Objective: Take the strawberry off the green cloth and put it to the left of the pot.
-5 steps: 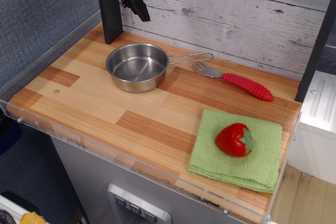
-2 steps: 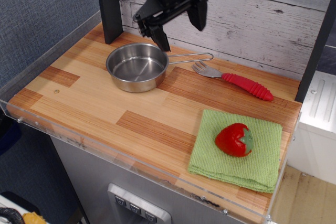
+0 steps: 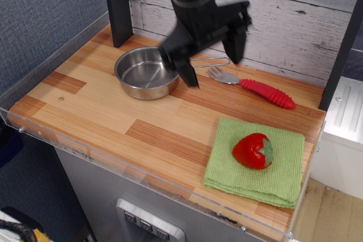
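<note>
The red strawberry (image 3: 253, 151) with its green cap lies on the light green cloth (image 3: 255, 161) at the front right of the wooden counter. The shiny steel pot (image 3: 142, 73) stands at the back left, its wire handle pointing right and partly hidden by the arm. My gripper (image 3: 211, 65) hangs open in the air above the pot's handle, one finger over the pot's right rim and the other near the fork's head. Nothing is between its fingers, and it is well apart from the strawberry.
A fork with a ribbed red handle (image 3: 266, 93) lies at the back right, between pot and cloth. A black post (image 3: 118, 7) stands at the back left corner. A clear plastic lip (image 3: 142, 174) runs along the counter's front edge.
My gripper has come down and moved right and toward the front, from the back wall to above the pot's handle. Strawberry, cloth, pot and fork have not moved.
</note>
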`<action>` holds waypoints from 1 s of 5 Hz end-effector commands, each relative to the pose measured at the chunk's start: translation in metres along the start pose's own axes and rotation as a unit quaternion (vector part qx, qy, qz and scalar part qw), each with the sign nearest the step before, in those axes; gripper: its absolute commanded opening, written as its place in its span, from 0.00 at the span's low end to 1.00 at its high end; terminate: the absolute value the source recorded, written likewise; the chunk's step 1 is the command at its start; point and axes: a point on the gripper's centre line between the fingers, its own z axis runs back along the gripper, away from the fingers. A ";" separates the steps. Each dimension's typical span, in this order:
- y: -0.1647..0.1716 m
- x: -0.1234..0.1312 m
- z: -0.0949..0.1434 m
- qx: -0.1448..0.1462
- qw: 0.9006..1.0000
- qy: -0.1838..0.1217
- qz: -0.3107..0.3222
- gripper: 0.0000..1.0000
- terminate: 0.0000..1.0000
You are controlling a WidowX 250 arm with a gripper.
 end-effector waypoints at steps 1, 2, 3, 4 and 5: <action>-0.008 -0.041 -0.009 -0.016 1.000 0.016 0.015 1.00 0.00; -0.009 -0.054 -0.022 -0.012 0.999 0.026 0.029 1.00 0.00; -0.010 -0.066 -0.038 -0.004 0.998 0.045 0.032 1.00 0.00; -0.011 -0.072 -0.050 0.007 0.998 0.053 0.028 1.00 0.00; -0.008 -0.079 -0.062 0.016 0.998 0.062 0.027 1.00 0.00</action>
